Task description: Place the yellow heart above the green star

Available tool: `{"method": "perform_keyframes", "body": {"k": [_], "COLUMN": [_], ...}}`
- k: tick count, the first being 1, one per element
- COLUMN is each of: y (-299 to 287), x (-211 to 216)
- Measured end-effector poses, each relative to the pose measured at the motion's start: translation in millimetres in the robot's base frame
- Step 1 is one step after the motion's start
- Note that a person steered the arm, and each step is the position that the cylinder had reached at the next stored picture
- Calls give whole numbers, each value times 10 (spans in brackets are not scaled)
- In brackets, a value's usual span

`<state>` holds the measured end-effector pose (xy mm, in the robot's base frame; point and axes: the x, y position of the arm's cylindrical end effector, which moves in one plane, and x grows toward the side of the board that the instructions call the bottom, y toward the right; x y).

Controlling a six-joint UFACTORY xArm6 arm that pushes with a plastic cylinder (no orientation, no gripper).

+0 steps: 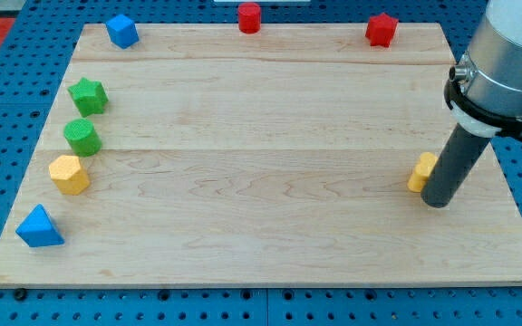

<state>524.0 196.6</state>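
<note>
The yellow heart (pixel 421 171) lies near the right edge of the wooden board (pixel 261 145), partly hidden by my rod. My tip (pixel 437 203) rests on the board just right of and below the heart, touching it or nearly so. The green star (pixel 88 95) sits at the view's far left, in the upper part of the board.
A green cylinder (pixel 82 136), a yellow hexagon (pixel 69 174) and a blue triangle (pixel 40 226) line the left edge below the star. A blue cube (pixel 122 31), a red cylinder (pixel 249 17) and a red star (pixel 381 29) sit along the top edge.
</note>
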Motion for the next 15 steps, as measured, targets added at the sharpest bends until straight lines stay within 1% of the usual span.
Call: {"method": "perform_keyframes", "body": {"k": [1, 2, 3, 4, 6, 7, 9, 10, 11, 12, 13, 14, 15], "y": [137, 315, 11, -490, -787, -1071, -1871, -1744, -1870, -2410, -2787, -2764, -2815], "x": [8, -93, -327, -524, -1125, -1384, -1716, -1502, -1494, -1718, -1826, -1633, -1537]}}
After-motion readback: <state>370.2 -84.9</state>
